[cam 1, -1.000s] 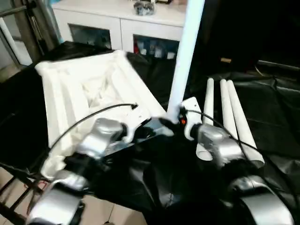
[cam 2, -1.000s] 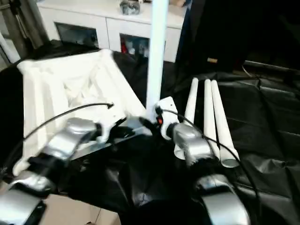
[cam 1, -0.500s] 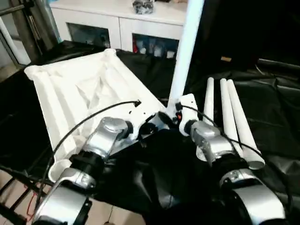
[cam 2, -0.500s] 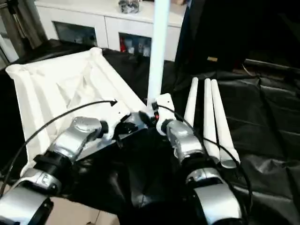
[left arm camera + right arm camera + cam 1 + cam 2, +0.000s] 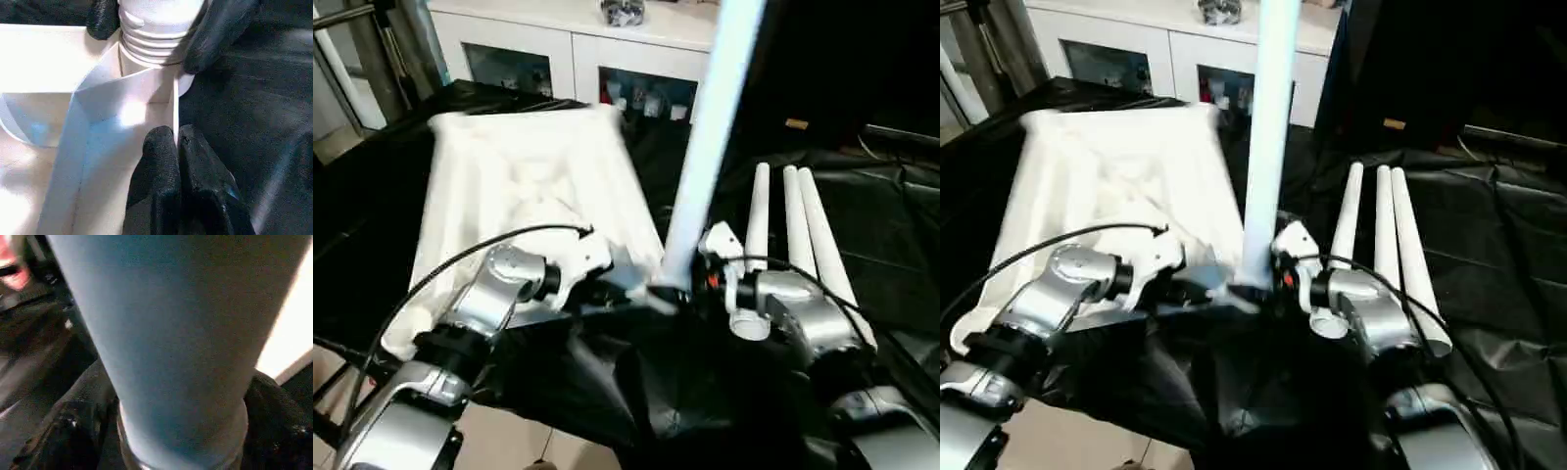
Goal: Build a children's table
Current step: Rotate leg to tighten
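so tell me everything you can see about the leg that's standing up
The upright leg is a long, smooth white tube, plastic by its look, rising almost vertical with a slight lean and running out of the top of the picture. Its ribbed lower end sits in a corner socket of the tabletop. The right gripper has its black fingers on either side of that end.

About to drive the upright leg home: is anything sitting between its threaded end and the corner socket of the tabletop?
Nothing visible. The upright leg already sits with its threaded end at the tabletop corner socket, the right gripper around it.
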Controlling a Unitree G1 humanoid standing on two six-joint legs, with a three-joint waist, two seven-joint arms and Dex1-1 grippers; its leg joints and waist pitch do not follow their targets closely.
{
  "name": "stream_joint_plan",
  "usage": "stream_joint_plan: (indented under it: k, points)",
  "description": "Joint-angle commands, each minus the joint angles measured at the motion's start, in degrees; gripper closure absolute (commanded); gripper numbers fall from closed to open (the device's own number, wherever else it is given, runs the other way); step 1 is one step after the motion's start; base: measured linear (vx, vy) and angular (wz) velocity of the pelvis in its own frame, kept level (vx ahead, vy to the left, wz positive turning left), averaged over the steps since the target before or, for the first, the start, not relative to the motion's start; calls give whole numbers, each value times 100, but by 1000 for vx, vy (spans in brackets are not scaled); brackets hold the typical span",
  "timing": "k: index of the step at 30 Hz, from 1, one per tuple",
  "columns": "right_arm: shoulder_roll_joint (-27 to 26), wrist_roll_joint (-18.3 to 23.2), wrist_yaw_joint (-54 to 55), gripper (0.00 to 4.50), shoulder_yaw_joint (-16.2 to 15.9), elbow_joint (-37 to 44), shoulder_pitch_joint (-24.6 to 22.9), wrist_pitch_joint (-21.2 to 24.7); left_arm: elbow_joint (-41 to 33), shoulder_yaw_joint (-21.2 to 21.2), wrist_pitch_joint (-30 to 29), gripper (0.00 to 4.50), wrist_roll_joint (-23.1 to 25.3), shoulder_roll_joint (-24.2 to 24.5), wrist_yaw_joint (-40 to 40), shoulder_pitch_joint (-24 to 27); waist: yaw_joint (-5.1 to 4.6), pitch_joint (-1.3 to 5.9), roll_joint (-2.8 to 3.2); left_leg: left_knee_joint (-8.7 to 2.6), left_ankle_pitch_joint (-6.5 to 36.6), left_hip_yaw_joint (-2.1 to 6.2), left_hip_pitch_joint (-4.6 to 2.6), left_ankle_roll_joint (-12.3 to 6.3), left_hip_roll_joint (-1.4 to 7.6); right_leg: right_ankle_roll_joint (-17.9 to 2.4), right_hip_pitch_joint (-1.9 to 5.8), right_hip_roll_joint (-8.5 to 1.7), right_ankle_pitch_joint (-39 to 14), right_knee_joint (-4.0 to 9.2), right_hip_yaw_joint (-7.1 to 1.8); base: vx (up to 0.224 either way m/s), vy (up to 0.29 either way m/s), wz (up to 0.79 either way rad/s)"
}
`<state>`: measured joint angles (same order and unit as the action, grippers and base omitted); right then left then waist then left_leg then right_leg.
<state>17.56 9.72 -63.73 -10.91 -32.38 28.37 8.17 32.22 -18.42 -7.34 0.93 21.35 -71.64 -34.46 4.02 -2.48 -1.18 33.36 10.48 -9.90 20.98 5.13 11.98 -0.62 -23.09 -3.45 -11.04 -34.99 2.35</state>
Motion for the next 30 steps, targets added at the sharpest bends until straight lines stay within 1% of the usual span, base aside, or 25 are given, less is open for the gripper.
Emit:
stream_joint_plan:
  k: [1, 3, 4, 6, 8, 10, 11, 13, 14, 15, 16, 17, 18, 19, 20, 21, 22, 23, 24, 26, 27, 28, 29, 30]
  points:
    - [6, 108, -348, 137, -232, 283, -117, 185, -68, -106, 81, 450, -54, -20, -126, -3, 10, 326, 1, -376, 953, -20, -58, -288, 137, -1334, 304, -377, -642, 368, -212, 0, 0, 0]
    - [37, 119, -423, 155, -256, 408, -175, 296, -37, -103, 120, 450, -50, 5, -185, -7, 18, 335, 7, -366, 886, -23, -60, -303, 136, -1373, 302, -378, -496, 355, -212, 0, 0, 0]
    - [37, 119, -423, 155, -256, 408, -175, 296, -37, -103, 120, 450, -50, 5, -185, -7, 20, 332, 6, -366, 885, -24, -58, -300, 135, -1375, 301, -375, -491, 357, -211, 0, 0, 0]
    - [20, 122, -421, 170, -261, 455, -194, 363, -15, -95, 135, 450, -33, 4, -178, -10, 31, 333, -2, -362, 891, -27, -61, -288, 131, -1385, 298, -380, -514, 357, -213, 0, 0, 0]
    - [-54, 116, -322, 173, -256, 479, -201, 448, 0, -58, 104, 450, -31, -29, -101, -9, 31, 331, -1, -367, 905, -26, -62, -280, 133, -1385, 294, -382, -553, 357, -211, 0, 0, 0]
    - [-145, 51, -94, 176, -215, 393, -168, 489, 0, -3, -13, 450, -53, -99, 56, -20, 31, 328, -13, -369, 895, -24, -59, -261, 133, -1374, 299, -385, -578, 360, -214, 0, 0, 0]
    - [-211, -14, 83, 176, -185, 281, -126, 445, 1, 29, -61, 450, -65, -145, 149, -27, 29, 325, -9, -370, 931, -25, -62, -240, 127, -1351, 295, -387, -664, 371, -216, 0, 0, 0]
    - [-353, -171, 529, 177, -130, 27, -29, 371, 12, 100, -190, 450, -49, -245, 392, -54, 9, 303, -12, -387, 1117, -15, -70, -138, 121, -1270, 273, -396, -1062, 409, -220, 0, 0, 0]
    - [-353, -171, 529, 177, -130, 27, -29, 371, 12, 100, -190, 450, -49, -245, 392, -54, -3, 303, -23, -394, 1136, -10, -68, -108, 122, -1244, 278, -399, -1146, 411, -218, 0, 0, 0]
    - [-635, -410, 1542, 177, 39, -576, 240, 327, 73, 198, -414, 450, 30, -426, 895, -141, -29, 298, -24, -400, 1194, -5, -71, -46, 122, -1213, 262, -406, -1306, 422, -223, 0, 0, 0]
    - [-749, -460, 1948, 177, 130, -833, 362, 349, 117, 239, -489, 450, 73, -507, 1127, -189, -96, 277, -19, -413, 1317, 6, -58, 26, 103, -1174, 256, -404, -1590, 447, -217, 0, 0, 0]
    - [-811, -479, 2176, 178, 186, -977, 432, 358, 145, 260, -541, 450, 96, -555, 1255, -218, -121, 272, -11, -418, 1390, 19, -61, 76, 101, -1139, 250, -405, -1781, 457, -211, 0, 0, 0]
    - [-953, -485, 2667, 178, 326, -1286, 588, 376, 222, 314, -678, 450, 161, -669, 1590, -294, -162, 275, -12, -420, 1461, 30, -55, 125, 91, -1039, 252, -409, -2032, 479, -208, 0, 0, 0]
    - [-965, -484, 2706, 178, 338, -1310, 600, 378, 229, 319, -691, 450, 167, -679, 1620, -300, -169, 281, -9, -421, 1456, 37, -61, 140, 94, -1007, 253, -407, -2037, 483, -210, 0, 0, 0]
    - [-1106, -433, 3073, 178, 468, -1530, 726, 403, 308, 399, -843, 450, 177, -823, 1930, -384, -181, 285, -15, -412, 1450, 33, -67, 107, 94, -999, 245, -399, -1958, 492, -217, 0, 0, 0]
    - [-1194, -395, 3288, 178, 548, -1653, 800, 419, 357, 452, -944, 450, 177, -917, 2121, -436, -205, 283, -8, -403, 1433, 17, -77, 91, 92, -1061, 230, -393, -1821, 484, -233, 0, 0, 0]
    - [-1392, -412, 3762, 178, 651, -1917, 950, 362, 464, 584, -1102, 450, 173, -1180, 2639, -563, -190, 296, -8, -393, 1369, 13, -81, 77, 88, -1082, 240, -387, -1695, 473, -229, 0, 0, 0]
    - [-1464, -436, 3906, 178, 670, -2021, 1003, 309, 477, 593, -1149, 450, 186, -1270, 2775, -595, -200, 306, -15, -386, 1290, 3, -71, 68, 79, -1111, 248, -383, -1574, 461, -234, 0, 0, 0]
    - [-1543, -463, 4042, 178, 688, -2112, 1058, 245, 483, 598, -1191, 450, 205, -1373, 2918, -624, -182, 314, -9, -383, 1176, 5, -68, 44, 83, -1139, 260, -384, -1382, 455, -228, 0, 0, 0]
    - [-1630, -454, 4047, 178, 723, -2199, 1115, 174, 448, 574, -1224, 450, 207, -1481, 2943, -628, -157, 335, -15, -365, 980, -7, -47, -75, 78, -1228, 285, -371, -907, 412, -225, 0, 0, 0]
    - [-1689, -411, 3955, 122, 758, -2243, 1143, 157, 387, 543, -1228, 450, 187, -1538, 2868, -606, -152, 339, -13, -362, 923, -10, -45, -110, 76, -1254, 293, -366, -777, 401, -224, 0, 0, 0]
    - [-1691, -408, 3947, 108, 760, -2244, 1144, 158, 383, 540, -1227, 450, 186, -1541, 2862, -604, -145, 349, -12, -359, 823, -14, -40, -178, 73, -1310, 310, -364, -545, 380, -221, 0, 0, 0]
    - [-1690, -412, 3825, 108, 732, -2218, 1140, 167, 331, 494, -1192, 450, 175, -1534, 2753, -576, -142, 340, -10, -359, 814, -19, -39, -226, 73, -1345, 309, -360, -485, 381, -216, 0, 0, 0]
    - [-1674, -429, 3724, 97, 692, -2206, 1141, 147, 288, 453, -1176, 450, 164, -1516, 2666, -551, -135, 339, -14, -359, 847, -21, -40, -247, 72, -1351, 315, -369, -534, 388, -216, 0, 0, 0]
